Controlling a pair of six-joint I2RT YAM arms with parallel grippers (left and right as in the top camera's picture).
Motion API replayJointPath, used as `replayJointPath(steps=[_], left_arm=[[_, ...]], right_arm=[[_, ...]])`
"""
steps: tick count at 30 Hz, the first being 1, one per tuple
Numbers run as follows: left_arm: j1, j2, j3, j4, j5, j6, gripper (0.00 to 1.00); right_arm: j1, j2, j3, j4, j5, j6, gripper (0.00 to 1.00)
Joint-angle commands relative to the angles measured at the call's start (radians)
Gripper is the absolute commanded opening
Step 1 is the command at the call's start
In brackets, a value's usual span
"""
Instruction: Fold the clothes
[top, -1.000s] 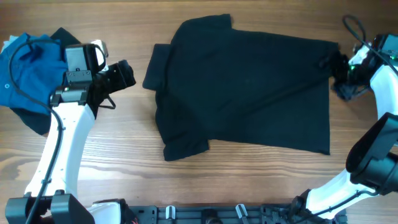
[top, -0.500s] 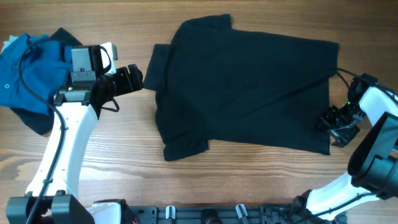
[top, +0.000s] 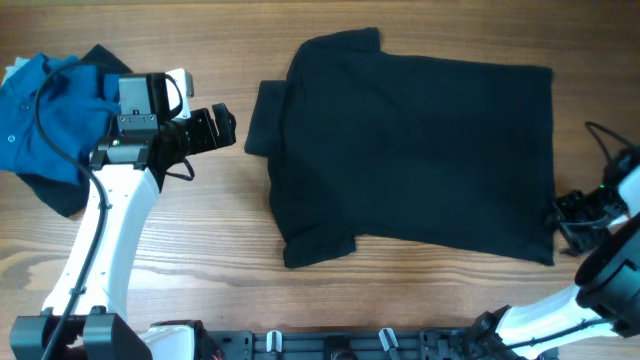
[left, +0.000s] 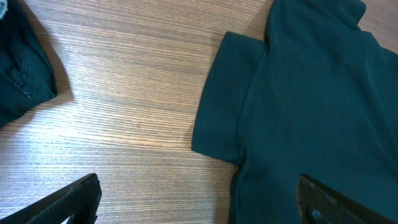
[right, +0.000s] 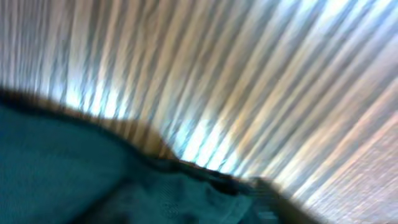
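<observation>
The clothes (top: 420, 150), a large black short-sleeved shirt, lie spread flat across the middle and right of the table. My left gripper (top: 215, 128) hovers open just left of the left sleeve (top: 262, 118), touching nothing. In the left wrist view that sleeve (left: 224, 106) lies ahead of the left gripper (left: 202, 210), whose wide-apart fingertips (left: 78, 199) frame bare wood. My right gripper (top: 572, 212) sits at the shirt's lower right corner. The right wrist view is heavily blurred, with dark fabric (right: 93, 180) bunched close to the jaws, whose stance cannot be made out.
A bright blue shirt (top: 45, 115) is heaped at the far left on a dark cloth (top: 62, 198), behind my left arm. That dark cloth (left: 18, 62) also shows at the left edge of the left wrist view. Black fixtures line the table's front edge (top: 330, 345).
The black shirt has slid to the right along with my right gripper, which came down from the shirt's upper right corner to its lower right corner. My left gripper edged right and opened wider.
</observation>
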Motion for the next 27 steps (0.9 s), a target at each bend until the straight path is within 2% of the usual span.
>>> replayJointPath(steps=[1,2,5,10,12,15,19,21,23,27], left_arm=[[-0.026,0.002,-0.007,0.0,0.013,0.013,0.99],[-0.049,0.019,-0.008,0.0,0.013,0.014,0.94],[-0.137,0.111,-0.008,0.013,0.011,0.085,0.68],[-0.219,0.315,-0.008,0.101,0.008,0.092,0.51],[-0.235,0.406,-0.008,0.186,0.008,0.089,0.36],[-0.244,0.47,-0.008,0.277,0.003,0.076,0.34],[-0.243,0.527,-0.008,0.292,-0.171,0.074,0.13],[-0.237,0.56,-0.008,0.266,-0.303,0.002,0.04],[-0.201,0.579,-0.008,0.211,-0.43,-0.135,0.04],[-0.114,0.569,-0.008,0.16,-0.434,-0.208,0.05]], right_arm=[[0.005,0.002,0.053,-0.016,-0.053,-0.027,0.97],[0.005,-0.011,0.08,-0.025,-0.102,-0.056,0.97],[0.005,-0.101,0.142,-0.065,-0.298,-0.166,0.97],[0.006,-0.306,0.143,-0.065,-0.517,-0.241,0.98],[0.01,-0.378,0.143,-0.062,-0.556,-0.25,0.96],[0.047,-0.414,0.143,-0.058,-0.555,-0.25,0.95],[0.147,-0.414,0.137,-0.06,-0.544,-0.28,0.94],[0.198,-0.414,0.136,-0.057,-0.512,-0.28,0.94],[0.266,-0.414,0.136,-0.052,-0.462,-0.28,0.93],[0.346,-0.412,0.136,-0.046,-0.397,-0.27,0.93]])
